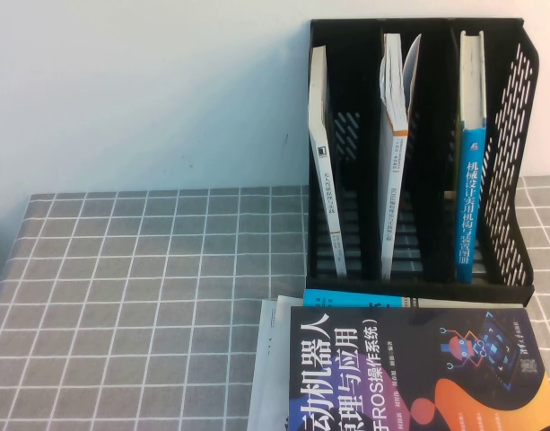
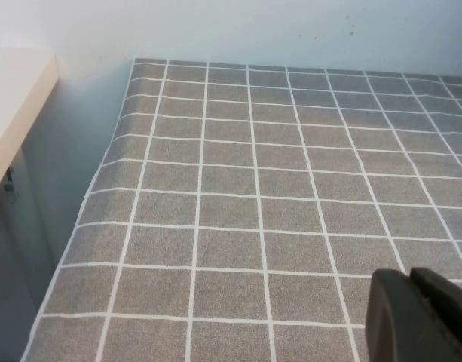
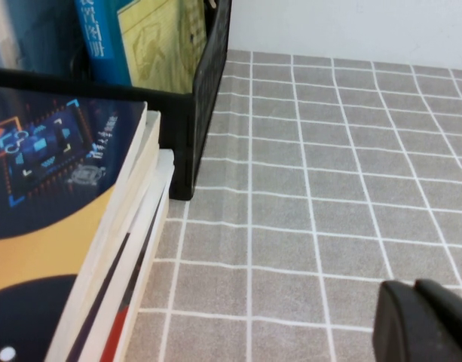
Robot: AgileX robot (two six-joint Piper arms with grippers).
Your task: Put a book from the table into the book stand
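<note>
Light: bright, even and cool across the desk [image 1: 122, 296].
Shadows: soft; dark inside the book stand [image 1: 436, 162] slots.
Glare: mild sheen on the book [image 1: 418, 377] cover.
Focus: near dark hand parts in both wrist views are blurred.

Matt grey cloth table [image 1: 122, 296], glossy paper book [image 1: 418, 377], perforated black plastic book stand [image 1: 512, 180]
</note>
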